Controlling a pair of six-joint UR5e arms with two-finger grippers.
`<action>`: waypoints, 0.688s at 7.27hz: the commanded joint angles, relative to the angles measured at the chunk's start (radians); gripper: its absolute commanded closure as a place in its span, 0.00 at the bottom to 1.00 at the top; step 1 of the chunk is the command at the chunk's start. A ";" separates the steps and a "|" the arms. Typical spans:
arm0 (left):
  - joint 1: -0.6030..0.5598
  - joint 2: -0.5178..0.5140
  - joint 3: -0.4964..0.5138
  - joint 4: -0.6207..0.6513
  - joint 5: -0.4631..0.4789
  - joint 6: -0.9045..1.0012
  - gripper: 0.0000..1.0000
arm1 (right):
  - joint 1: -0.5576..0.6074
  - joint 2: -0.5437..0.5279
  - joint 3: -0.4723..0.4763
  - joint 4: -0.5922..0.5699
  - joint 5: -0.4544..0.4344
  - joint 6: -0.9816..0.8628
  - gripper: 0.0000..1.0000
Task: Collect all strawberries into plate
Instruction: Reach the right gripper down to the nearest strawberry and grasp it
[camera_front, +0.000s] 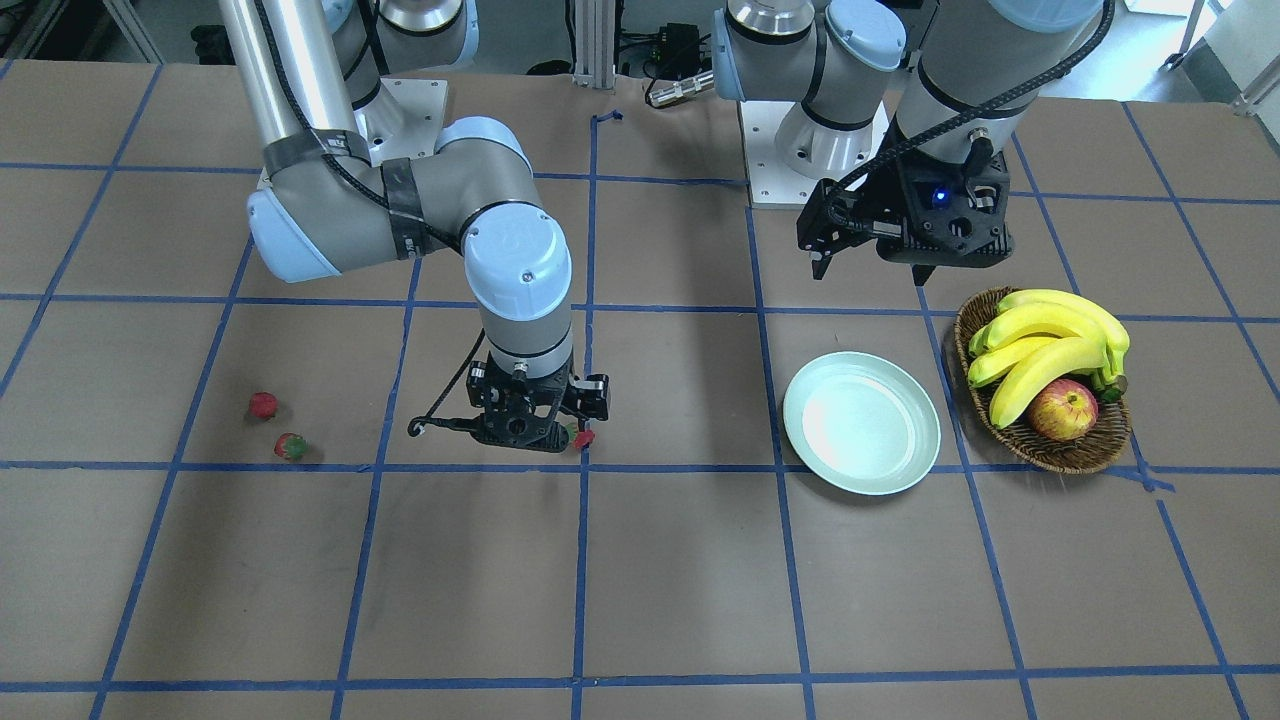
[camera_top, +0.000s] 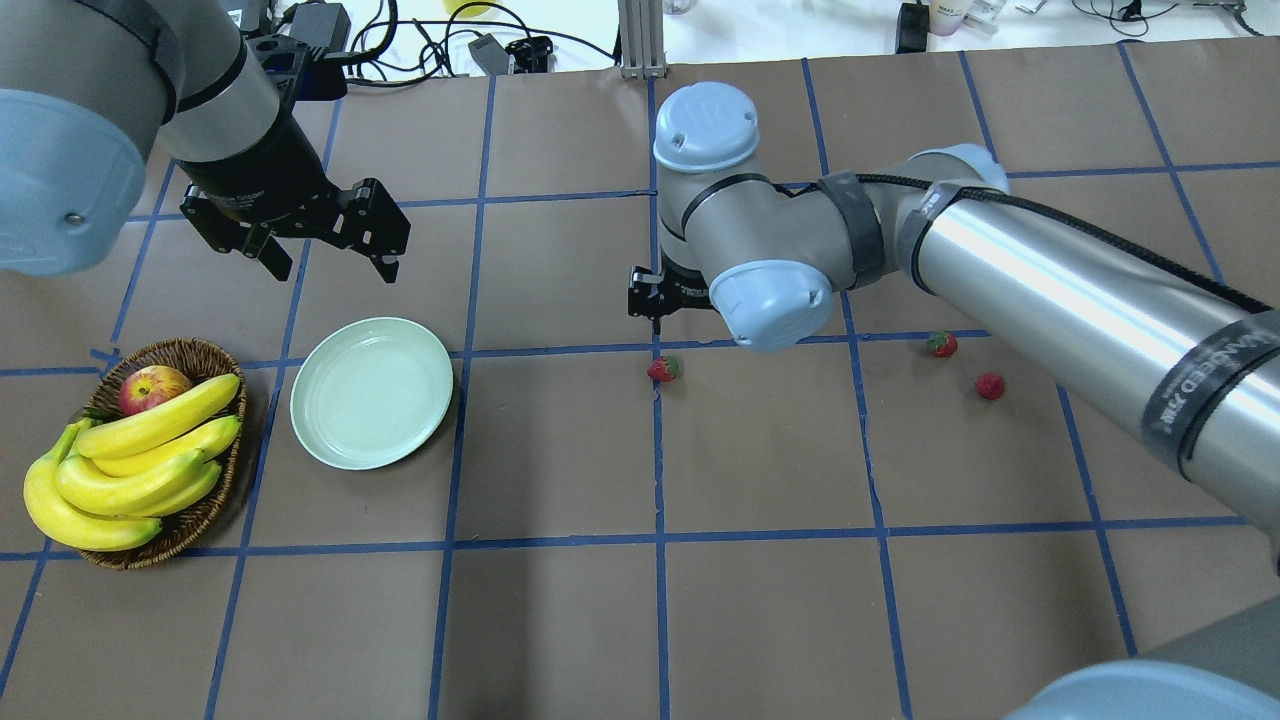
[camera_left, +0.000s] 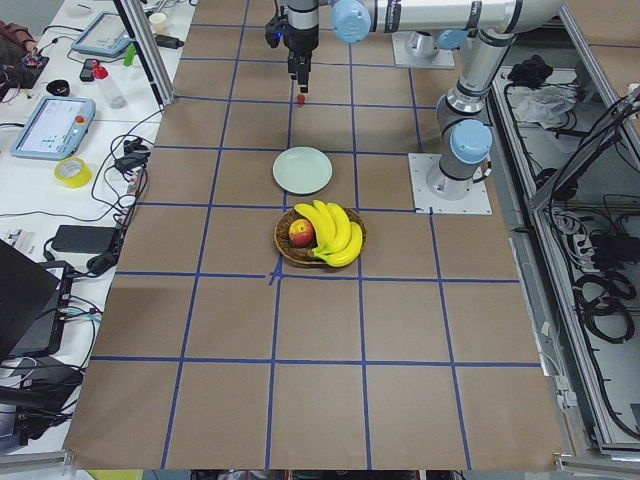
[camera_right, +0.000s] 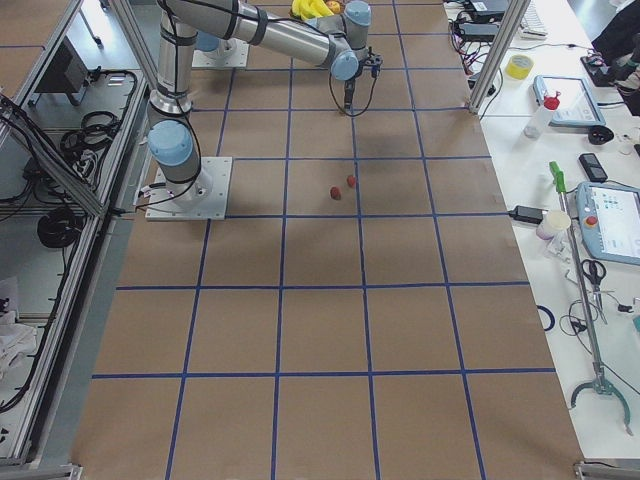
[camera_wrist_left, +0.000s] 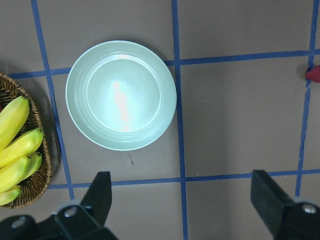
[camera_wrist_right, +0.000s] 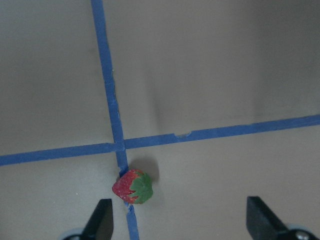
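Three small red strawberries lie on the brown table. One strawberry (camera_top: 663, 369) lies on a blue tape line near the middle, and it shows close up in the right wrist view (camera_wrist_right: 132, 186). Two more strawberries (camera_top: 940, 344) (camera_top: 989, 386) lie further right. My right gripper (camera_wrist_right: 180, 217) is open and empty, hovering low just above the middle strawberry, which sits near its left finger (camera_wrist_right: 102, 217). The pale mint plate (camera_top: 372, 406) is empty. My left gripper (camera_top: 330, 262) is open and empty, held above the table behind the plate (camera_wrist_left: 121, 95).
A brown wicker basket (camera_top: 190, 355) with bananas (camera_top: 130, 460) and an apple (camera_top: 152, 388) stands just left of the plate. Blue tape lines grid the table. The right arm's long link (camera_top: 1050, 290) spans above the two far strawberries.
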 joint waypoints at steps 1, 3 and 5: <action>0.000 0.002 0.001 0.000 0.000 0.001 0.00 | 0.014 0.035 0.087 -0.149 0.024 0.009 0.10; 0.000 0.002 -0.002 -0.002 0.005 0.001 0.00 | 0.014 0.049 0.085 -0.169 0.031 0.007 0.16; 0.000 0.002 -0.005 -0.002 0.003 0.001 0.00 | 0.016 0.066 0.087 -0.202 0.067 0.004 0.51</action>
